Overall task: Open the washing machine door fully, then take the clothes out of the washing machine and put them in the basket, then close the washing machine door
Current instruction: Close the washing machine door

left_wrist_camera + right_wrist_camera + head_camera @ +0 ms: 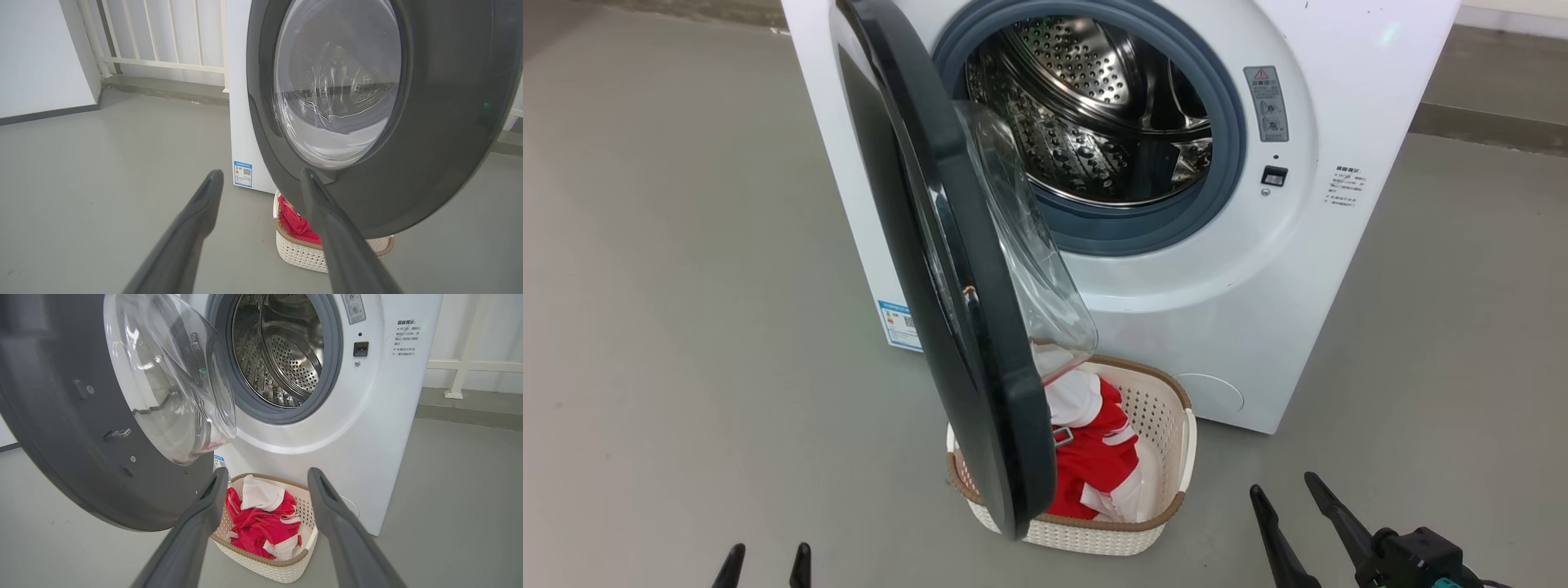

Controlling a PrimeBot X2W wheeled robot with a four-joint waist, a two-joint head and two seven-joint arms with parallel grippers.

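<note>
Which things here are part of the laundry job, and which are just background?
Job:
- washer
- door, open
- clothes, red and white, in the basket
- basket

Background:
- floor
- railing
- blue sticker
- warning label

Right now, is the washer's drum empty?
Empty, as far as visible: perforated steel drum shows bare metal; red-and-white clothes lie in the cream perforated basket.

washing machine (1258, 343) front: grey label (1266, 104), red warning triangle | Chinese print (405, 338), unreadable | lower left corner: blue QR sticker (242, 174)
</note>
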